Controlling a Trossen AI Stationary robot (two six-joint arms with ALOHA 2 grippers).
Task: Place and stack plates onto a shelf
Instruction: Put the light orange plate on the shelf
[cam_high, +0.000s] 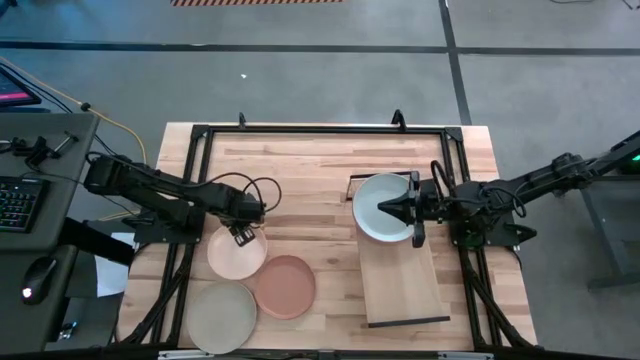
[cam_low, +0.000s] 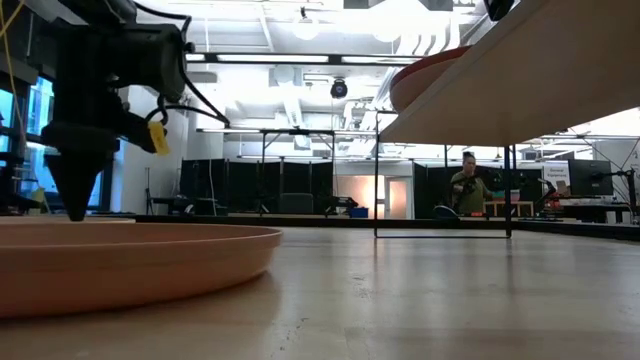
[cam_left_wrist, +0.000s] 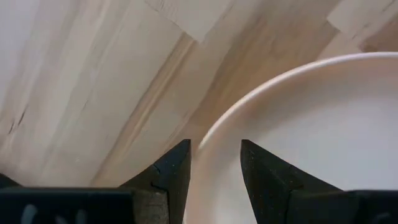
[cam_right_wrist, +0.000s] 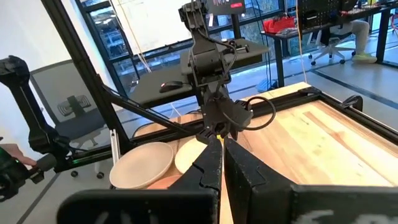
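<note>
Parted, our left gripper (cam_high: 240, 235) straddles the peach plate (cam_high: 236, 254) rim; our right gripper's (cam_high: 388, 208) jaws are shut and empty above the pale plate (cam_high: 375, 215) on the shelf (cam_high: 400, 280).

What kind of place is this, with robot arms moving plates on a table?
Probably a robotics lab or workshop. Beyond the wooden table are desks with monitors, an office chair, hazard tape on the concrete floor, and a person in the background.

A dark desk (cam_high: 45, 180) with a keyboard (cam_high: 15, 203) and mouse (cam_high: 37, 277) sits beyond the left gripper's arm.
</note>
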